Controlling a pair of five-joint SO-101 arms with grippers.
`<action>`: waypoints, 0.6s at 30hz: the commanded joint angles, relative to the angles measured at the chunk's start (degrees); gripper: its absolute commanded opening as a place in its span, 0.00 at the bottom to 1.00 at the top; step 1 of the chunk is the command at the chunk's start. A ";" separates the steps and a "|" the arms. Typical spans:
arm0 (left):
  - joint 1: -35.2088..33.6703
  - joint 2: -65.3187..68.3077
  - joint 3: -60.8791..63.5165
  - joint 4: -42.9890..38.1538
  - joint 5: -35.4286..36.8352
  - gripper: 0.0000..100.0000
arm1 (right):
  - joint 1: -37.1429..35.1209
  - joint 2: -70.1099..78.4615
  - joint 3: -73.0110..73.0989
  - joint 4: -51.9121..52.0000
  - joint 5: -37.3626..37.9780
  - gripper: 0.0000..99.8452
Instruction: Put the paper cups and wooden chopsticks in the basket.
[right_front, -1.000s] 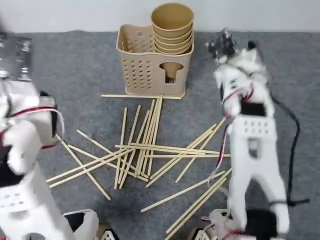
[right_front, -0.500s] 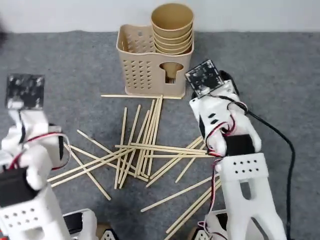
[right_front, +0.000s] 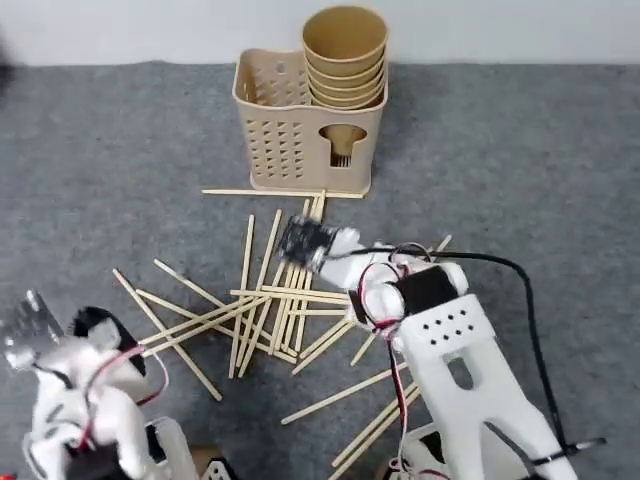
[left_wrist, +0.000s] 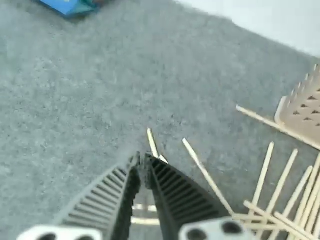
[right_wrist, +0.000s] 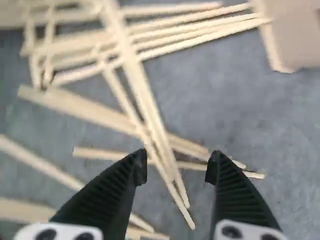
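My right gripper (right_wrist: 175, 162) hung open, empty, above wooden chopsticks (right_front: 280, 290) strewn before the basket (right_front: 285, 150); paper cups (right_front: 345, 55) stood stacked inside it, those chopsticks left to load. My left gripper (left_wrist: 145, 161) sat closed, empty.

light: bright, even, from overhead | shadows: soft, faint under pale wooden chopsticks (right_front: 262, 300) on grey carpeted surface (right_front: 520, 140)

basket (right_front: 290, 140): no text readable
paper cups (right_front: 345, 45): plain, no print legible
wooden chopsticks (right_front: 260, 192): no marks legible
blue object (left_wrist: 70, 6): too blurred to tell any print
overall: nothing readable in any view
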 joint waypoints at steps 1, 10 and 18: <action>-0.26 -0.79 0.92 -0.70 0.88 0.02 | -0.57 3.21 -4.84 6.11 7.47 0.21; -0.26 1.49 1.10 -0.44 0.97 0.02 | -0.84 25.89 -22.51 15.96 25.58 0.21; -0.09 1.49 1.10 -0.44 0.97 0.02 | -1.01 47.25 -40.79 16.40 24.88 0.21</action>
